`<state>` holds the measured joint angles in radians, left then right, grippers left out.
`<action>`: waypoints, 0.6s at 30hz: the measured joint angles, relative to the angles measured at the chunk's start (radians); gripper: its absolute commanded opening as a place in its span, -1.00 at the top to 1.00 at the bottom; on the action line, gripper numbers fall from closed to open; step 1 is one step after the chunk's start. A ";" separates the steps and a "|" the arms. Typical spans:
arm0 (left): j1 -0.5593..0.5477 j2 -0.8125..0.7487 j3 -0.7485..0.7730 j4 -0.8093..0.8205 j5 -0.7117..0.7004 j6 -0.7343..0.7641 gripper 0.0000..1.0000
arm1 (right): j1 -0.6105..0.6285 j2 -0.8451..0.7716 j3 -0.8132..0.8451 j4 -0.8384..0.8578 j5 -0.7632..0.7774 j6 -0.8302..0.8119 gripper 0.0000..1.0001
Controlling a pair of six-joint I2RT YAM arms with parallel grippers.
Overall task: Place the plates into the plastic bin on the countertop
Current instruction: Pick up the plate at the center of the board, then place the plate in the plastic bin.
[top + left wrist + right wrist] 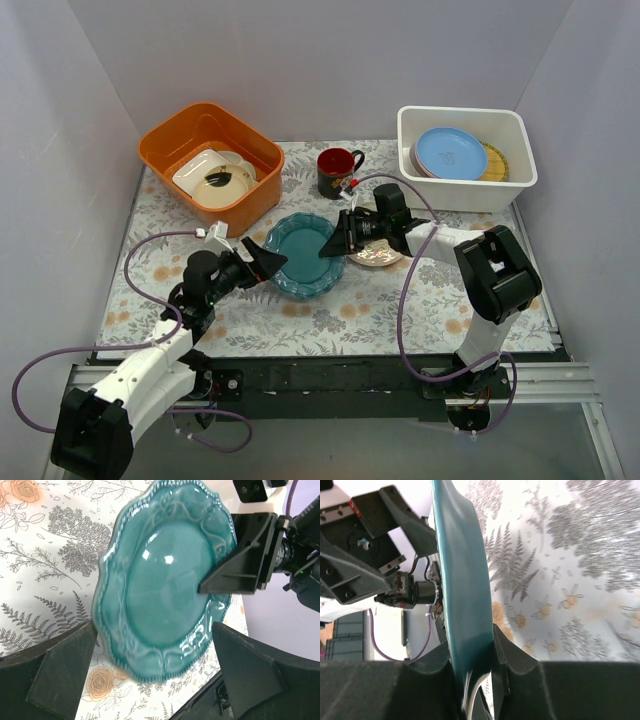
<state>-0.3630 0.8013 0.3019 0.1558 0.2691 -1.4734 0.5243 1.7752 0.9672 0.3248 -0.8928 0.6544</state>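
Teal plate [305, 255] is held tilted over the ctr of the worktop [300, 318], its right rim clenched in the R claw [333, 245]; from the right wrist it is seen edge-on. Whether its left rim touches the cloth can't be told. L claw [264, 258] is spread wide & released, jaws set either side of the plate's left rim, nothing gripped. Plastic bin [465, 196] is placed at the back right, w/ a blue plate [450, 152] overlapping a yellow plate [497, 162] inside. Patterned plate [378, 257] is seen under the R arm. Mug [335, 172] & orange tub [240, 205] are set further back.
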 measured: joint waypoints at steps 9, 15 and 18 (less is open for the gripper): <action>0.000 -0.040 0.000 0.010 0.007 -0.003 -0.96 | -0.100 -0.004 0.090 -0.155 0.063 -0.099 0.97; 0.000 -0.047 0.000 0.021 0.011 -0.008 -0.96 | -0.133 -0.004 0.161 -0.221 0.077 -0.139 0.97; 0.000 -0.047 0.000 0.026 0.012 -0.008 -0.96 | -0.142 -0.004 0.188 -0.246 0.079 -0.153 0.97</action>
<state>-0.3630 0.7544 0.3016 0.1822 0.2810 -1.4815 0.3824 1.7714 1.1553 0.0784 -0.8135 0.5014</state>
